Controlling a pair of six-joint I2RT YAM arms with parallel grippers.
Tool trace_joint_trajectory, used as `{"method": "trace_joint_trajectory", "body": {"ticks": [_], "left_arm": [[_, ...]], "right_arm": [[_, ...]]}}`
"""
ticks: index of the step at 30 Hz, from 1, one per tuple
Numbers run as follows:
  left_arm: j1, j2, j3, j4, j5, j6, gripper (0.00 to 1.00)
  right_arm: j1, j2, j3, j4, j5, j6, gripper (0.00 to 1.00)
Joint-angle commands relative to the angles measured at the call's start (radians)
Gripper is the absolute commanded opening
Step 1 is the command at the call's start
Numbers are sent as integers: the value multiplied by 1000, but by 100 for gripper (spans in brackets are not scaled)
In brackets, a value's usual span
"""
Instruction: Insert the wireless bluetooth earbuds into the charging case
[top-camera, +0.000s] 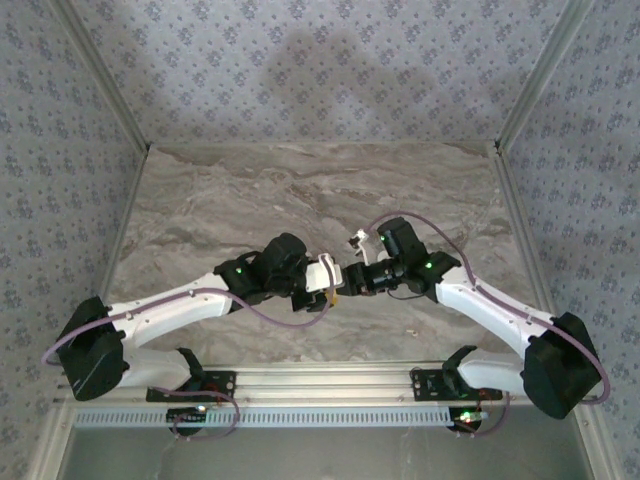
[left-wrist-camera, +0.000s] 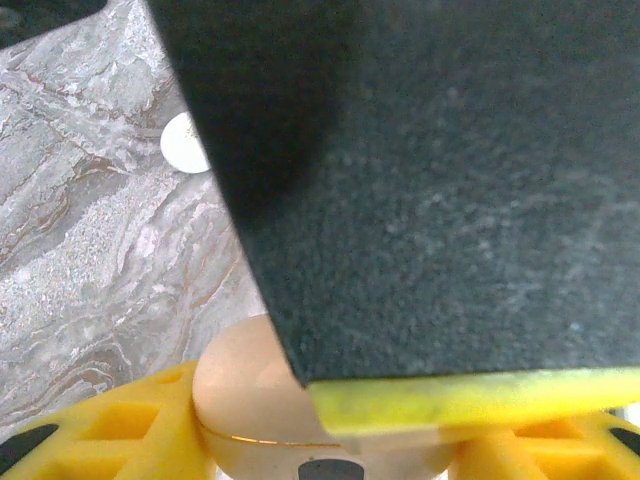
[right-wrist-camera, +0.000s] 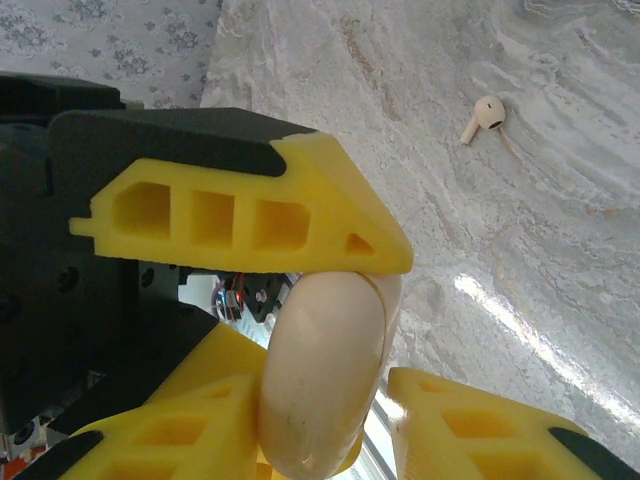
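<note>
One earbud (right-wrist-camera: 487, 115), one tan charging case (right-wrist-camera: 320, 380) and one white round disc (left-wrist-camera: 182, 145)

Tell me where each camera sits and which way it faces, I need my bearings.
Top external: fixed above and behind the bases, looking down on the marble table; both arms show, left gripper and right gripper close together mid-table.
Left wrist: on the left arm, looking along its yellow fingers at the charging case; a white disc lies beyond.
Right wrist: on the right arm, looking past its own fingers at the case; an earbud lies beyond.
Shared: both wrist views show the case and table.
</note>
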Motion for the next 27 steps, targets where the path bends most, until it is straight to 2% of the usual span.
{"method": "trace_joint_trajectory", "body": {"ticks": [1, 4, 8, 11, 14, 20, 27], "left_arm": [[-3, -14, 45, 11, 34, -14, 44], [-3, -13, 56, 1, 32, -19, 48], [1, -18, 69, -17, 11, -38, 67], [37, -36, 66, -26, 4, -67, 79], [103, -73, 58, -39, 76, -77, 81], [274, -127, 57, -112, 401, -15, 81], [345, -101, 136, -286, 534, 106, 80]], "right_arm": [[10, 11, 27, -5, 19, -7, 35], [10, 6, 29, -14, 27, -23, 29], [2, -17, 34, -60, 55, -85, 26], [-17, -50, 33, -93, 81, -157, 25], [-40, -80, 28, -113, 100, -234, 25], [-96, -121, 39, -110, 92, -411, 23], [-122, -123, 97, -164, 29, -692, 24]]}}
